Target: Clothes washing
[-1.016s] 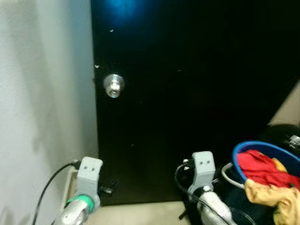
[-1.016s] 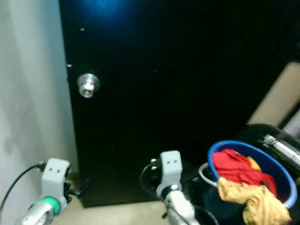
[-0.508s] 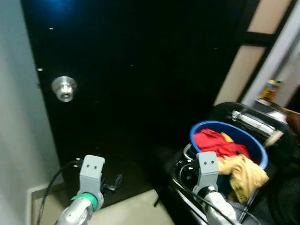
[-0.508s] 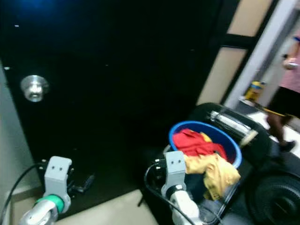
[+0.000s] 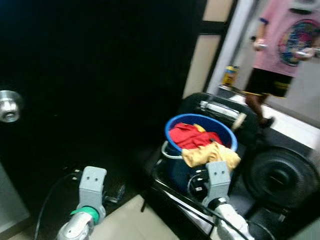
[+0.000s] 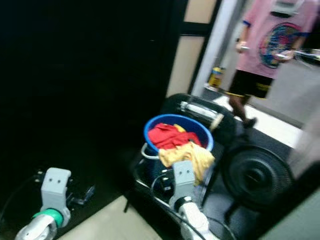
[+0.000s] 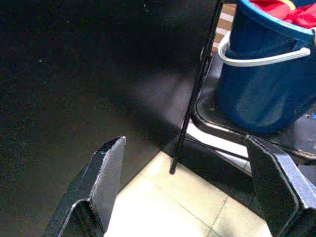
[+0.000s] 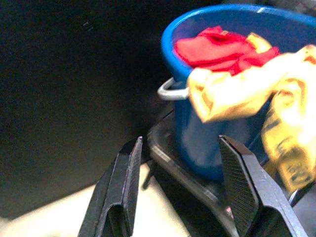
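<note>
Swung to the right is the head camera itself: across the earlier pictures the dark door and its knob slide toward the left edge while the bucket comes toward the middle, so the shift is read as the robot turning, not as anything being moved.

A blue bucket is seen standing on a black chair, with a red garment lying inside it and a yellow garment draped over the near rim and hanging down the outside. A white bail handle rests against the bucket's side. In the right wrist view the bucket is framed just beyond the fingers, near but not touched.

The right end effector is held with its fingers spread wide and nothing between them. The left end effector is likewise spread wide and empty, pointed at pale floor tiles beside the chair leg.

Further out, a door knob is seen on the dark door at the left edge, a black round fan stands to the right of the chair, and a person in a pink shirt and dark shorts stands behind.

The task is judged to be at its start: the laundry has only been brought into view. Grasping the clothes or the bucket, carrying them and washing all remain.
</note>
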Controlling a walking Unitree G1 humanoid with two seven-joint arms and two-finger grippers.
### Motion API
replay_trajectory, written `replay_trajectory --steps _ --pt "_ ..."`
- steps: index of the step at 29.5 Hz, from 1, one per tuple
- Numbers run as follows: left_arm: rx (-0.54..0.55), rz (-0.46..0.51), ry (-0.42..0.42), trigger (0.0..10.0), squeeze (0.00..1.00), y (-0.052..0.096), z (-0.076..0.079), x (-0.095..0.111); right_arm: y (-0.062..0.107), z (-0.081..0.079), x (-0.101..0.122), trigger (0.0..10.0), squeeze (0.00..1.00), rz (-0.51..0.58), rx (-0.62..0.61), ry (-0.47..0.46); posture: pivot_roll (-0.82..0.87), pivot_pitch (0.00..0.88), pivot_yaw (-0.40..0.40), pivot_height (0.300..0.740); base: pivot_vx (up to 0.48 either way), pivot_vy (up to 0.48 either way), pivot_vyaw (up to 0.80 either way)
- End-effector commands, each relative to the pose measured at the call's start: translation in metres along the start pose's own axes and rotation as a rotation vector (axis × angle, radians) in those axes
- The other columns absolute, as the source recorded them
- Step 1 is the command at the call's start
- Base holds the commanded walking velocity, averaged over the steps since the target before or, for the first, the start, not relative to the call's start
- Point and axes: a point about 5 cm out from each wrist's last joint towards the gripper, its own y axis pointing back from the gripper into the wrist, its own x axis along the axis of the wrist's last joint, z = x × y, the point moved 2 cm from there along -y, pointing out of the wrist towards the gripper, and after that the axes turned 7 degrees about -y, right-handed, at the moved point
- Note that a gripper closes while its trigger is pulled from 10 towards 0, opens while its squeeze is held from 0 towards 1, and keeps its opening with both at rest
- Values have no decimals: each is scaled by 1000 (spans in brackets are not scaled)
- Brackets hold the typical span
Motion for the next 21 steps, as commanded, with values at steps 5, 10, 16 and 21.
replay_trajectory --steps 5,10,16,21 --pt "-15 9 -14 10000 0 -3 7 1 -2 8 0 10000 0 -5 -19 24 0 22 -12 740 0 0 -800" --pt "-18 15 -22 10000 0 -3 2 4 -3 6 -3 10000 0 -1 -33 5 33 24 27 740 0 0 -800" --pt "-35 20 -34 10000 0 -2 -9 9 -4 0 -9 10000 0 1 -45 -29 61 18 73 740 0 0 -800" --pt "-1 31 -12 10000 0 -5 -19 11 -5 -9 -7 10000 0 22 3 -15 50 13 68 740 0 0 -160"
